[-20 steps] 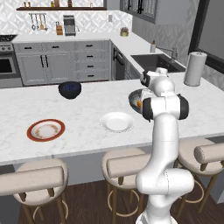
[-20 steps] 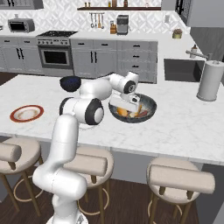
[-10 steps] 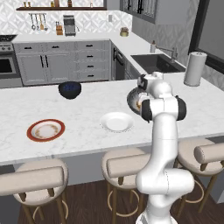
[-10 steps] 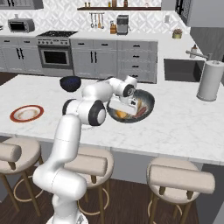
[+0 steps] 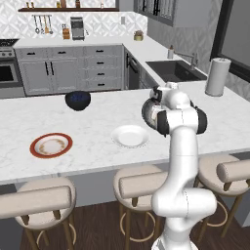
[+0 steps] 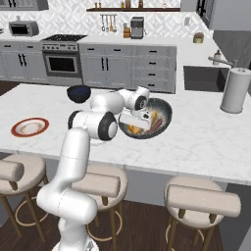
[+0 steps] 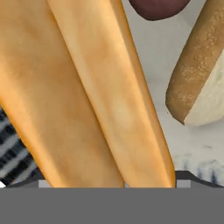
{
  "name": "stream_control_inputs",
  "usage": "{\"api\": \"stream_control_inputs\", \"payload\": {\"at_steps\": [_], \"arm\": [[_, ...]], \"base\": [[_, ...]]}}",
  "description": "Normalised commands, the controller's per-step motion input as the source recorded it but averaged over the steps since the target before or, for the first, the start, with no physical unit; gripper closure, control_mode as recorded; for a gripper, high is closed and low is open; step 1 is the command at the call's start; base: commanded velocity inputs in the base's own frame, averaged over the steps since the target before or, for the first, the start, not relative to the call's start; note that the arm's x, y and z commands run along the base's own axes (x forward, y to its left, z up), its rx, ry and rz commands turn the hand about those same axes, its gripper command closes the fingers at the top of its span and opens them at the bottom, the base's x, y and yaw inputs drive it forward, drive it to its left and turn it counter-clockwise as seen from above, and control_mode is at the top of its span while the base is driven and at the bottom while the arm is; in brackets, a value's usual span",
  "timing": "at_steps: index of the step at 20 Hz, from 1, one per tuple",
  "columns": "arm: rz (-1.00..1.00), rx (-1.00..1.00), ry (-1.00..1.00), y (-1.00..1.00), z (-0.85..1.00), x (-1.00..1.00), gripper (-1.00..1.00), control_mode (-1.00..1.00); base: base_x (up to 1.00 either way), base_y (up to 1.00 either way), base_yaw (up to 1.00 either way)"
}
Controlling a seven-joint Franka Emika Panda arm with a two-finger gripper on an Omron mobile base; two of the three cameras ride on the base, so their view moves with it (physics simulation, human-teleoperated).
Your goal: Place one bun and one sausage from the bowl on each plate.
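Note:
The wide dark grey bowl (image 6: 166,110) sits on the island counter, its edge (image 5: 146,113) peeking out left of my arm. My gripper (image 6: 135,127) reaches down into its near-left side. In the hand view an orange-brown bun (image 7: 87,96) lies lengthwise between the open jaws, with the bowl's dark striped inner wall showing past its left side. A second bun (image 7: 197,78) and a dark sausage (image 7: 157,6) lie beyond it; the sausage (image 6: 154,126) also shows in the bowl. The white plate (image 5: 130,135) and the red-rimmed plate (image 5: 51,145) (image 6: 30,127) carry nothing.
A small dark blue bowl (image 5: 77,99) (image 6: 78,93) stands at the counter's far side. A paper towel roll (image 5: 217,76) (image 6: 232,90) is at the right, by the sink (image 5: 173,71). Padded stools line the near edge of the island.
My hand has dropped lower into the bowl and shifted a little toward its near-left side, coming down over the bun.

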Motion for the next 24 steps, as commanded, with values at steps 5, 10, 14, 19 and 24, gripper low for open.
{"api": "stream_control_inputs", "payload": {"at_steps": [5, 10, 14, 19, 24], "arm": [[0.00, 0.00, -0.13, 0.19, 0.95, -1.00, 1.00, -1.00], [0.05, -0.04, -0.04, 0.69, 0.95, -1.00, 1.00, -1.00], [0.13, -0.22, -0.02, 1.00, 0.44, -1.00, 1.00, -1.00], [0.25, -0.28, -0.15, 1.00, -0.19, -0.87, 1.00, -1.00], [0.01, -0.04, -0.24, 0.53, -0.10, 0.49, 1.00, -1.00]], "base": [[0.00, 0.00, 0.00], [0.00, 0.00, 0.00], [0.00, 0.00, 0.00], [0.00, 0.00, 0.00], [0.00, 0.00, 0.00]]}}
